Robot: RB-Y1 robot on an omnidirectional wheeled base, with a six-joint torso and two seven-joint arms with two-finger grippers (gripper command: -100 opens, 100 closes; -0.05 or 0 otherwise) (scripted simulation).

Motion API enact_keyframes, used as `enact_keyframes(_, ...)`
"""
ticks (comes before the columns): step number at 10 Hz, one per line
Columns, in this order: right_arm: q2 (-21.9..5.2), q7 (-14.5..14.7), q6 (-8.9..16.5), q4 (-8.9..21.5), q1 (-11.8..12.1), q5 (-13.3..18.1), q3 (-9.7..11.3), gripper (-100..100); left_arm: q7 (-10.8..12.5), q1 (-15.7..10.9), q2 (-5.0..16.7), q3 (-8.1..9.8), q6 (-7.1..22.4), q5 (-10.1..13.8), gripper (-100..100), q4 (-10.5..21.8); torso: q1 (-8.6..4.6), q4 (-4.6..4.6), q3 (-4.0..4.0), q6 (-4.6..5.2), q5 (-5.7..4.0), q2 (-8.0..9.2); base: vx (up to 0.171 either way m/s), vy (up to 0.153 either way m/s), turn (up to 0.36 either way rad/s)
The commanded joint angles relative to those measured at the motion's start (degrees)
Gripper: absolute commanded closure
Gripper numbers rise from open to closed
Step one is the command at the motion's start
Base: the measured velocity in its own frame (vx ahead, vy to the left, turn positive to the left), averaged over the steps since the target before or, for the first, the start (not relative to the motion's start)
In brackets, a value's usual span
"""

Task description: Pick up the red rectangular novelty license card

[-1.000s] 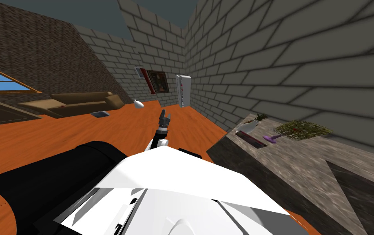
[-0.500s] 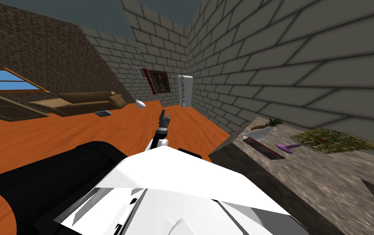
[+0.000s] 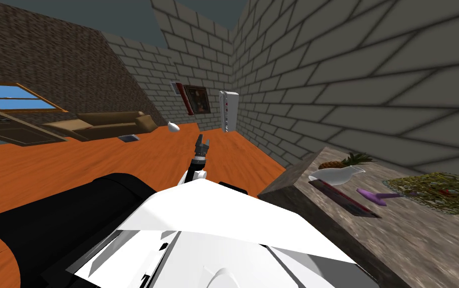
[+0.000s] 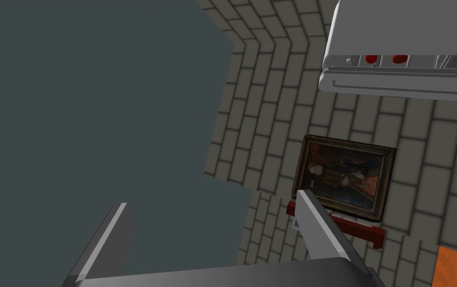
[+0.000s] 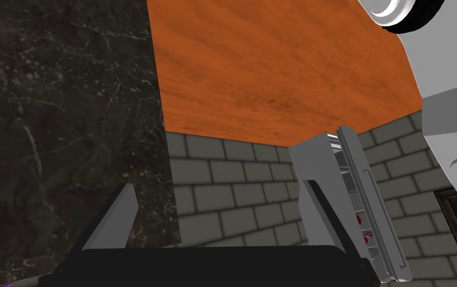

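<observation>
Lying lengthwise along the counter (image 3: 423, 250) to my right, the red card (image 3: 346, 199) sat nearer the right gripper (image 5: 217, 185), fingers spread

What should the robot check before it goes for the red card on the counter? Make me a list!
1. Red card found: ok, lying flat on the counter near its edge.
2. Left hand open: ok.
3. Right hand open: ok.
4. A hand at the card: not ok; the right hand faces the counter's dark side.
5. Card free of neighbours: cannot tell; the white dish and purple tool lie close.
</observation>
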Motion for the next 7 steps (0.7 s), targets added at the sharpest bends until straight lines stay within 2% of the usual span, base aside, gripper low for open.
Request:
enact_keyframes(1, -1.6, 2.0, -0.9, 2.9, 1.8, 0.7, -0.1, -100, 0.0, 0.0, 0.0, 0.00, 0.0, 0.0, 0, 0.0, 0.00, 0.00, 0.00, 0.00, 0.00, 0.00, 0.144, 0.019, 0.068)
enact_keyframes(3, -1.6, 2.0, -0.9, 4.5, 1.8, 0.7, -0.1, -100, 0.0, 0.0, 0.0, 0.00, 0.0, 0.0, 0, 0.0, -0.06, -0.03, -0.10, -0.01, -0.02, -0.18, 0.104, 0.007, 0.035)
enact_keyframes(4, -3.1, 3.8, -1.7, 7.6, 3.5, 1.3, -0.3, -100, 0.0, 0.0, 0.0, 0.00, 0.0, 0.0, 0, 0.0, -0.05, 0.01, 0.02, 0.00, -0.01, 0.03, 0.149, 0.019, 0.094)
enact_keyframes(5, -4.6, 5.5, -2.4, 10.3, 5.0, 2.0, -0.5, -100, 0.0, 0.0, 0.0, 0.00, 0.0, 0.0, 0, 0.0, -0.04, -0.02, -0.07, -0.03, 0.00, -0.16, 0.280, 0.019, 0.146)
enact_keyframes(6, -4.6, 5.5, -2.4, 10.5, 5.0, 2.0, -0.5, -100, 0.0, 0.0, 0.0, 0.00, 0.0, 0.0, 0, 0.0, -0.05, -0.11, -0.31, -0.05, 0.00, -0.57, 0.238, -0.007, 0.064)
enact_keyframes(7, -4.6, 5.5, -2.4, 10.5, 5.0, 2.0, -0.5, -100, 0.0, 0.0, 0.0, 0.01, 0.0, 0.0, 0, 0.0, -0.09, -0.13, -0.33, -0.02, -0.01, -0.57, 0.103, -0.028, -0.010)
